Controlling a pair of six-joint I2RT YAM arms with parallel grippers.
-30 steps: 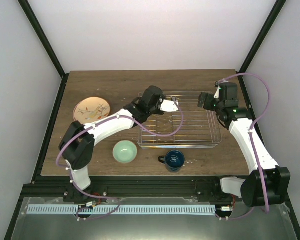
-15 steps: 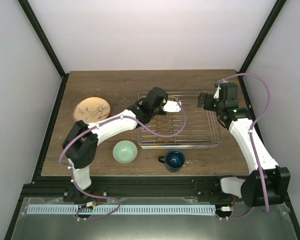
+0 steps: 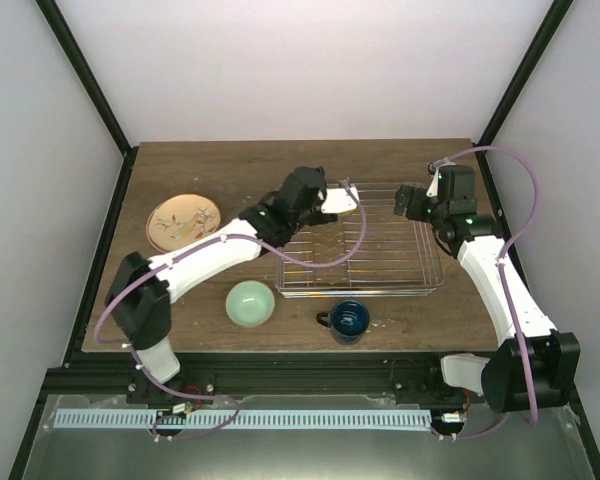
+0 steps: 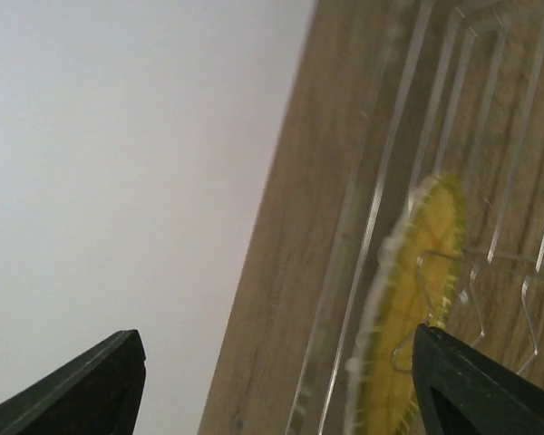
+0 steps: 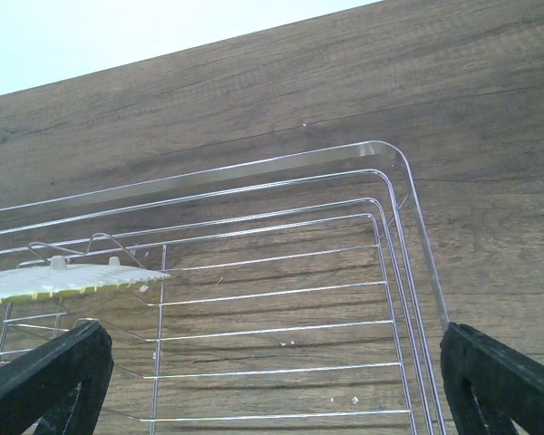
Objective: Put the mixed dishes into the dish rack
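Dish rack (image 3: 380, 293): silver wire, on right half of counter (image 3: 230, 165); one dish inside, near far-left corner.
Yellow plate (image 4: 417, 290): standing on edge among upright tines (image 4: 503, 254), slightly tilted; thin edge-on strip low at left in right wrist view.
Left hand (image 4: 276, 337): spread wide, nothing clamped; plate just inside right-side finger in wrist view, contact impossible to tell.
Right hand (image 5: 274, 335): spread wide, empty, over far-right end of rack, well apart from plate.
Key relation: plate's long axis running straight away from left hand, flat faces turned toward finger pads; cleanest exit probably straight back along that axis, sideways drift likely to knock plate off its tines.
Cream plate with floral pattern (image 3: 183, 220): flat on counter, left of rack.
Small mint-green bowl (image 3: 250, 303): on counter, off rack's near-left corner.
Dark blue handled mug (image 3: 348, 320): upright on counter, just in front of rack's near rim, handle to left.
Nearer hand: left for cream plate and bowl; mug about midway between both.
Progress, as judged: one dish racked, three waiting on counter.
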